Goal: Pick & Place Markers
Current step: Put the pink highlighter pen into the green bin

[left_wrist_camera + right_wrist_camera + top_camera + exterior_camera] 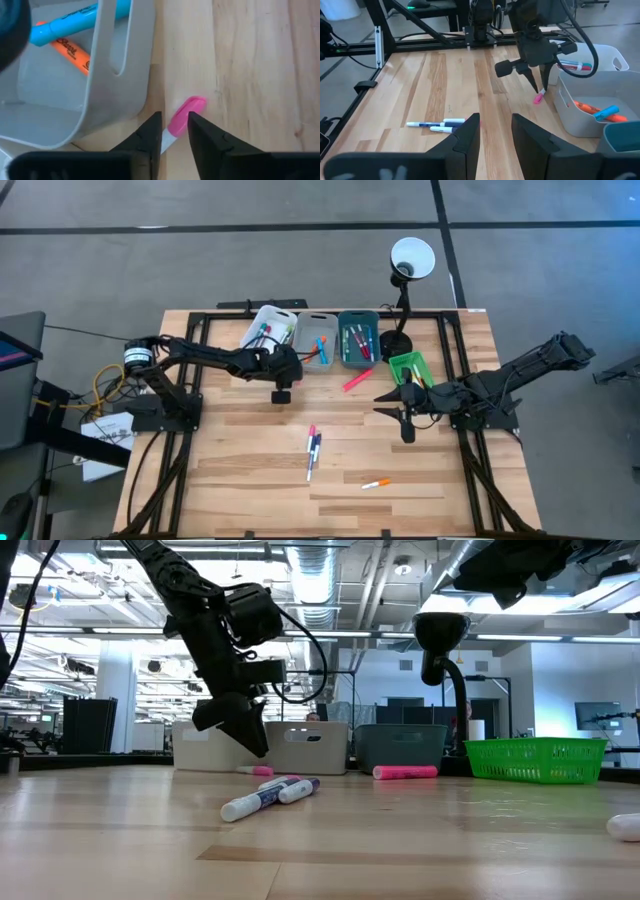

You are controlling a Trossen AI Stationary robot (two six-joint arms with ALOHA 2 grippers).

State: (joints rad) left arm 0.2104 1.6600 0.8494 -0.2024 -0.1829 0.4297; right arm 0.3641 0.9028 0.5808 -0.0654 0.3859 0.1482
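A marker with a pink cap and white barrel point(189, 107) lies close beside the grey bin point(75, 95), which holds a blue and an orange marker. My left gripper point(174, 120) slants down over it and is closing on it; the right wrist view shows the same gripper point(541, 86) with the pink cap point(538, 99) below its tips. My right gripper point(405, 420) waits open near the green basket point(410, 367), holding nothing. More markers lie loose: a pink one point(357, 381), a blue and purple group point(313, 450) and an orange one point(375, 483). My left gripper has the marker between its two fingers where the pink cap meets the white barrel point(172, 131). The fingers slant down from the table's left side. The cap end points down and away from the fingers toward the wood. It is not lifted yet.
Along the far edge stand a white bin point(268, 326), the grey bin point(316, 340) and a teal bin point(358, 338), each with markers in it. A black desk lamp point(410, 260) rises behind the green basket. Bare wood stretches across the near half of the table.
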